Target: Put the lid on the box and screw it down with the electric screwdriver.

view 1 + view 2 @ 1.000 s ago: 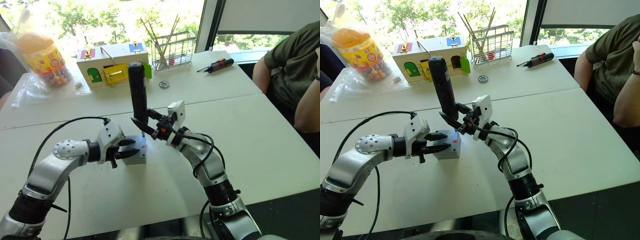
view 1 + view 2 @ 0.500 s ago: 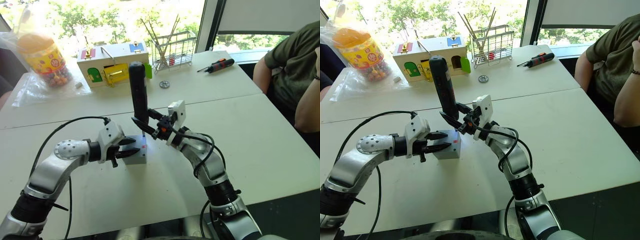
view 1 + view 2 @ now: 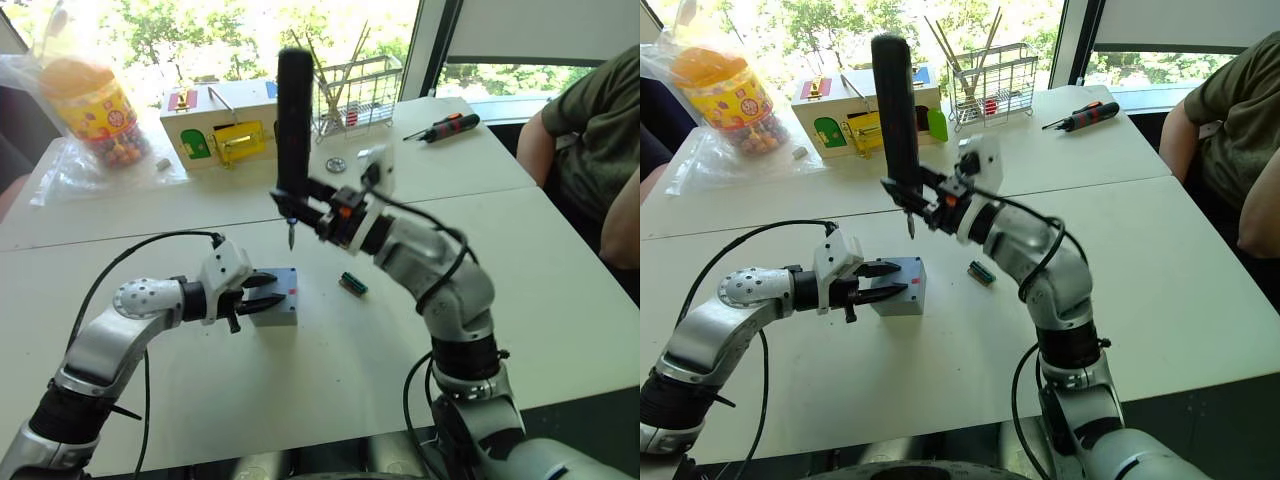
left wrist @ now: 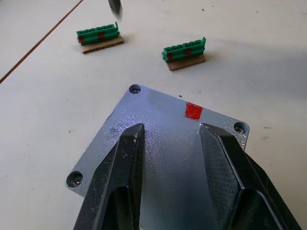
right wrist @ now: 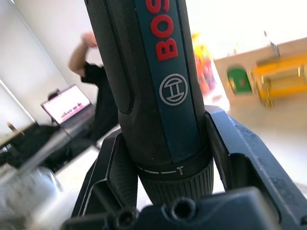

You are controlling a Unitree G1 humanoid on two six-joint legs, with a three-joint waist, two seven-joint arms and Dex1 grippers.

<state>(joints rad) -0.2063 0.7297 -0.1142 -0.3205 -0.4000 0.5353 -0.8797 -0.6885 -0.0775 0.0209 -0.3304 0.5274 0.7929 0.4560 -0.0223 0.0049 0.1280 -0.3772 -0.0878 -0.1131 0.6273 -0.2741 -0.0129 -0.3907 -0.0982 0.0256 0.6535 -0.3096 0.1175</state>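
**Ann:** Fingers (image 4: 120,167) of the left gripper (image 3: 258,295) lay spread on the flat grey plastic lid (image 4: 163,143), seated on the small grey box (image 3: 902,285) on the white bench (image 3: 560,260).

**Ben:** Right gripper (image 3: 312,205) clamped the thick black electric screwdriver (image 3: 294,120) upright, bit above the box. Best bet: carry it aside, lay it on the bench.

Lid (image 4: 168,143): grey, red-marked, spanned by parted left pincer (image 4: 170,143) fingers.
Table (image 4: 48,120): two green connectors (image 4: 184,50) are laid beyond.

Right end effector (image 3: 908,193) now lifts the electric screwdriver (image 3: 896,110) clear of the box (image 3: 899,285), bit hanging above it.
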